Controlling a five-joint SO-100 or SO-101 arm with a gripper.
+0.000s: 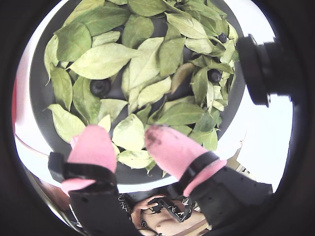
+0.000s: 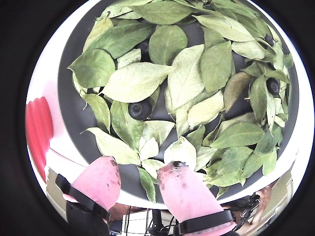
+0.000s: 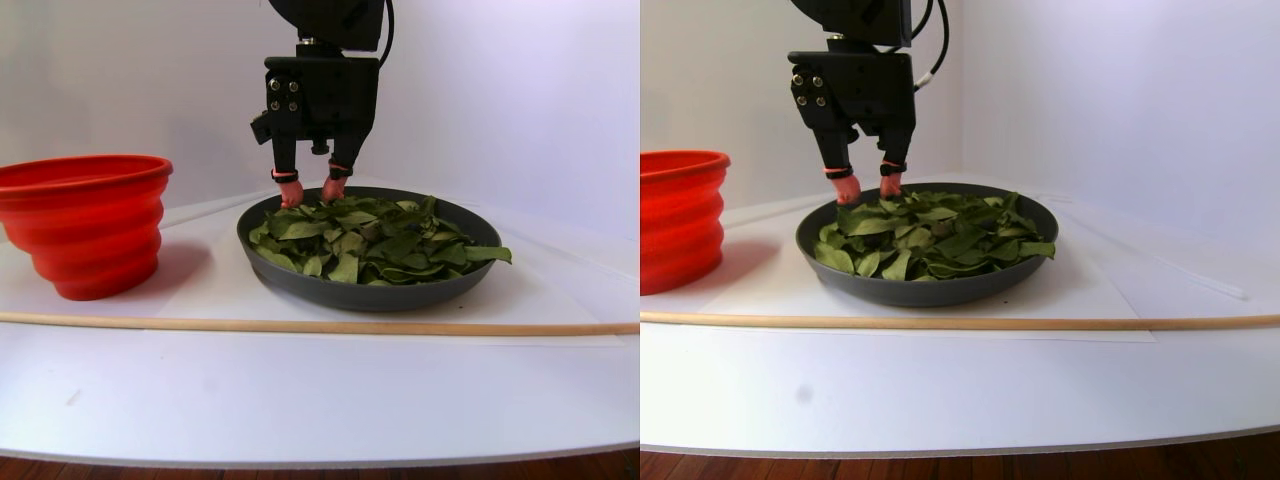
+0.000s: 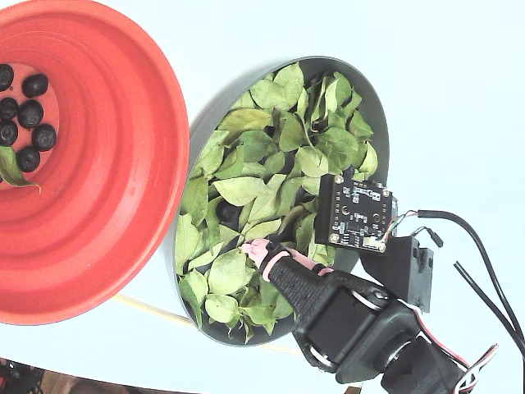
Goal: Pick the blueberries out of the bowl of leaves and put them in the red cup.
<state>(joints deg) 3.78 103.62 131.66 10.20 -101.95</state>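
Hovering pink-tipped gripper (image 2: 139, 178) parted over matte leaves (image 2: 187, 83).

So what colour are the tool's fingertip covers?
Pink, with dark smudges at the tips; clearest in a wrist view, just above the leaves.

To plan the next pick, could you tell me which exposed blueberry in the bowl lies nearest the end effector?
The blueberry in the dark gap just ahead of the open end effector; the others sit mostly toward the right rim.

White table (image 3: 300, 400), thin wooden stick (image 3: 300, 326) along its front
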